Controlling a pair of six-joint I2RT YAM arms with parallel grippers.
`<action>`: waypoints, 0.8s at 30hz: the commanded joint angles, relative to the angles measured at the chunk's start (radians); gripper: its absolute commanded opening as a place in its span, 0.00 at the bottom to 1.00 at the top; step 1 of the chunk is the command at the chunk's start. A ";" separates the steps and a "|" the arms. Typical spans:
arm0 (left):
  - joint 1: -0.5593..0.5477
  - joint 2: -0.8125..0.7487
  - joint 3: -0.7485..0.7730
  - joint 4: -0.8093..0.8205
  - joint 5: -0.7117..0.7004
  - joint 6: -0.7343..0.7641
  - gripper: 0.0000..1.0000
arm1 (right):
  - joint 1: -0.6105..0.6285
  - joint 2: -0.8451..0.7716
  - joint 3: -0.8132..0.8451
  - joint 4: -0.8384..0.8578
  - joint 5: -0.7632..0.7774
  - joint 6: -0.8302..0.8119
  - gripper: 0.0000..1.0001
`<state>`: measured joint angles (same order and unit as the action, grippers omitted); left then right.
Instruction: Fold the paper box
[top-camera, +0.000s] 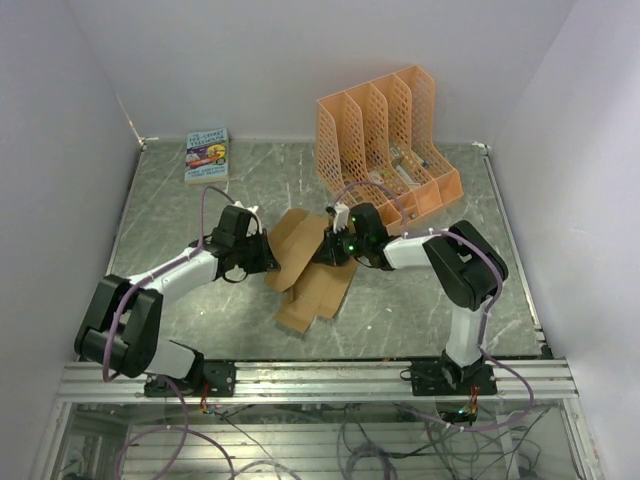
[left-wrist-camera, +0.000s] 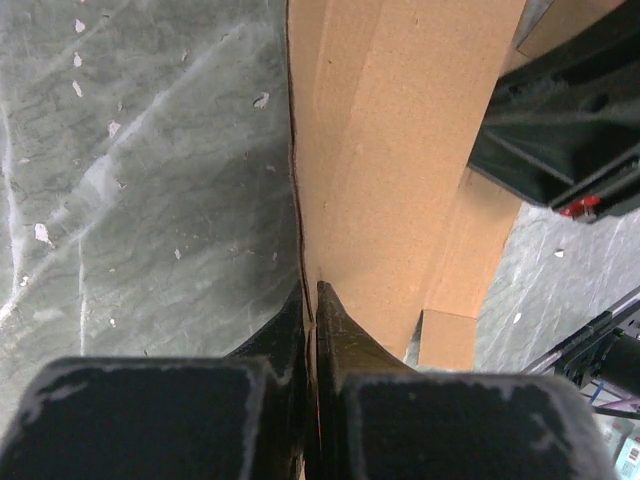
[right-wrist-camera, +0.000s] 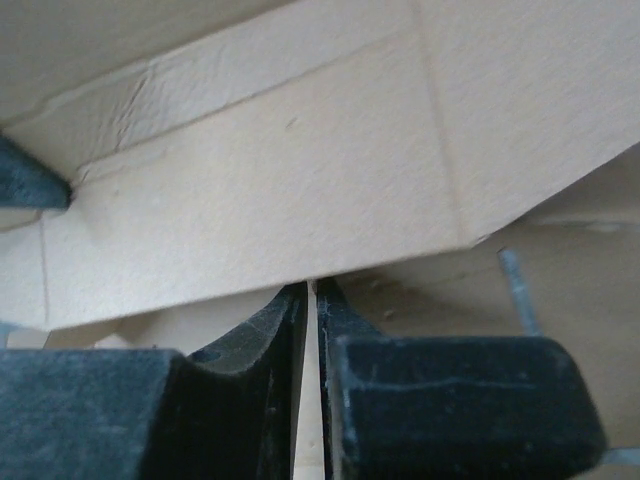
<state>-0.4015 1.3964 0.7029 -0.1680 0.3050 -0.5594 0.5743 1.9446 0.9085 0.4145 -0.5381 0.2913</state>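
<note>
The paper box (top-camera: 312, 268) is a tan cardboard sheet with creases and flaps, partly raised in the middle of the table between both arms. My left gripper (top-camera: 268, 250) is shut on its left edge; in the left wrist view the jaws (left-wrist-camera: 314, 300) pinch the thin cardboard edge (left-wrist-camera: 400, 150). My right gripper (top-camera: 335, 245) is barely open and starting to open at the right side of the box; in the right wrist view the fingers (right-wrist-camera: 312, 300) hold nothing, with a creased panel (right-wrist-camera: 280, 180) filling the view above.
An orange perforated file rack (top-camera: 385, 140) stands at the back right, close behind the right gripper. A small colourful book (top-camera: 207, 154) lies at the back left. The table (top-camera: 180, 215) is grey marble-patterned, walled on three sides.
</note>
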 joint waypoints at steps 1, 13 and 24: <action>-0.017 0.013 -0.007 0.001 0.026 -0.003 0.07 | 0.027 -0.061 -0.039 -0.145 -0.053 -0.064 0.12; -0.004 -0.045 -0.027 0.011 0.000 0.007 0.07 | -0.150 -0.370 -0.032 -0.367 -0.178 -0.269 0.36; 0.012 -0.320 -0.022 0.043 0.054 0.178 0.07 | -0.244 -0.353 -0.130 -0.317 -0.277 -0.179 0.59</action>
<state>-0.4015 1.1934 0.6487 -0.1188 0.3183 -0.5018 0.3260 1.5723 0.7692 0.0765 -0.7593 0.0696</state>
